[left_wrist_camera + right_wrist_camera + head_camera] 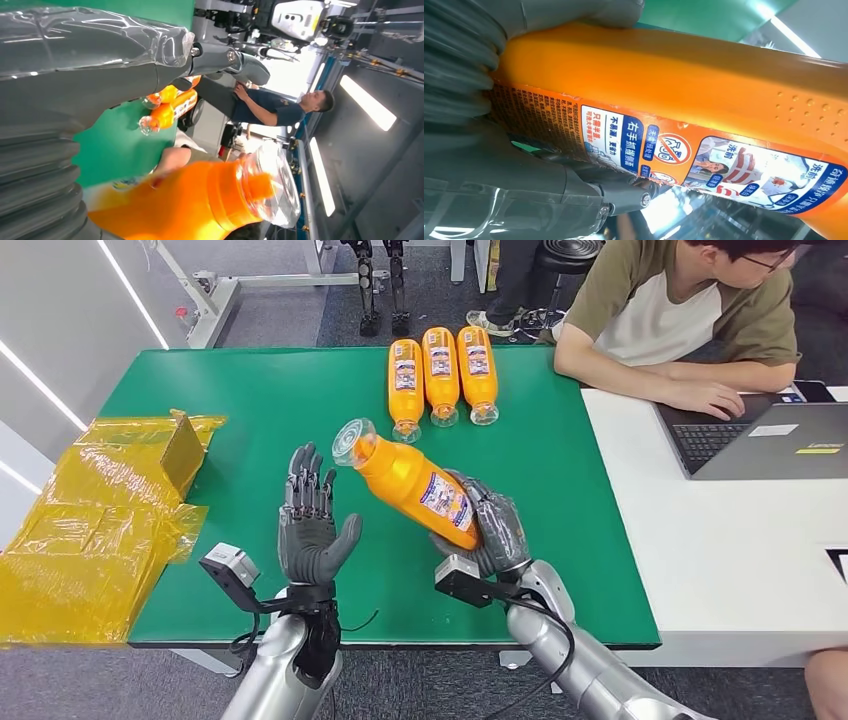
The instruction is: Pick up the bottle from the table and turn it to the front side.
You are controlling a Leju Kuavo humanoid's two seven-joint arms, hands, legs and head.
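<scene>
Bottle (410,483), orange with a clear cap, sits in my right hand (487,527) at the middle of the head view, lifted off the green table (560,480) and tilted so its cap points toward the upper left of the frame. My fingers wrap its lower body, and its printed label (447,500) faces up toward me. In the right wrist view the bottle (684,95) runs across the frame with the label (704,160) along its lower side and my thumb pressed against it. My left hand (312,530) stands just to the left of the bottle, palm turned toward it, fingers spread and pointing up, holding nothing. In the left wrist view the bottle's cap end (265,187) lies at the lower middle. Three more orange bottles (440,375) lie side by side at the upper middle of the table. Crumpled yellow wrapping (95,520) lies at the left edge. A person (680,310) sits at the upper right, with a laptop (770,440) on a white table (720,550).
</scene>
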